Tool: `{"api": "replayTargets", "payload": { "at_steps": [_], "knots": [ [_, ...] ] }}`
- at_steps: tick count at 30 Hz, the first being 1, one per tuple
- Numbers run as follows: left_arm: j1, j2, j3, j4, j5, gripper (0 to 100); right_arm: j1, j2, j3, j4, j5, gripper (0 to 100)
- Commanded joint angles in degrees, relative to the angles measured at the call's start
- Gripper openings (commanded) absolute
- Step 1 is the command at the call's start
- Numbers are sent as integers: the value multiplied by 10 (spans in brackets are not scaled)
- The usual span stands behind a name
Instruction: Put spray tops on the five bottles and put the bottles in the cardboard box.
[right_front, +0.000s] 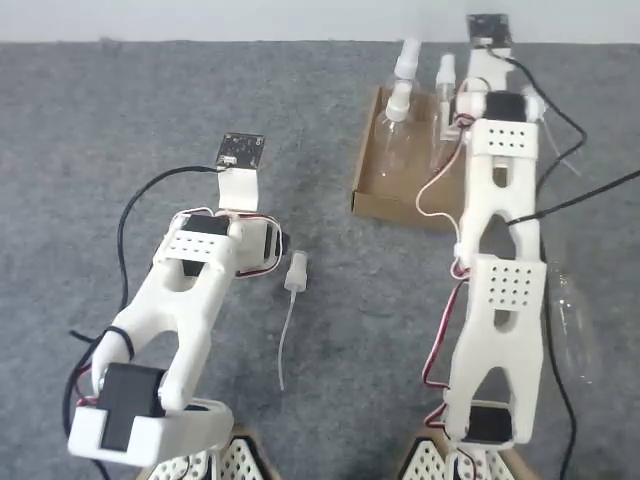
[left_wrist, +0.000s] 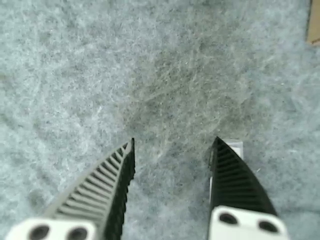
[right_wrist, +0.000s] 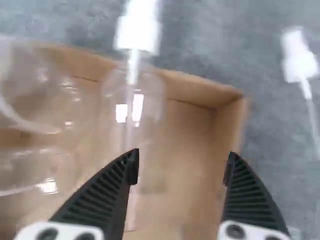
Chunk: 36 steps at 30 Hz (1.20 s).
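A loose white spray top (right_front: 296, 272) with its long tube lies on the grey carpet just right of my left gripper (right_front: 274, 244). In the left wrist view that gripper (left_wrist: 172, 146) is open over bare carpet, and the spray top (left_wrist: 233, 146) peeks from behind one finger. The cardboard box (right_front: 372, 190) at the back holds clear bottles with spray tops (right_front: 400, 100). My right gripper (right_wrist: 181, 156) hangs open over the box (right_wrist: 200, 92), empty, close to a capped bottle (right_wrist: 133, 92). A clear bottle (right_front: 572, 322) lies on the carpet right of the right arm.
Grey carpet covers the whole table. Both arm bases stand at the front edge, with cables looping beside them. A corner of the box (left_wrist: 315, 25) shows far from the left gripper. The loose spray top (right_wrist: 298, 57) lies on carpet past the box's corner.
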Motion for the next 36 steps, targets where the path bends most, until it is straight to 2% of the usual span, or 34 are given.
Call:
{"api": "replayTargets", "payload": {
  "at_steps": [1,11,18,27,36],
  "knots": [
    [-2,-32,-2,-13,4,224,7,-8,-36,-6,-4,216],
    [-2,-32,-2,-13,4,224,-39,-15,-178,102,-4,216],
    [-2,-32,-2,-12,4,224,-78,15,-160,95,-4,216],
    [-3,-32,-2,-12,4,224,-44,65,-158,49,-4,214],
    [-3,-32,-2,-12,4,224,-18,80,-158,49,-4,214]
  ]
}}
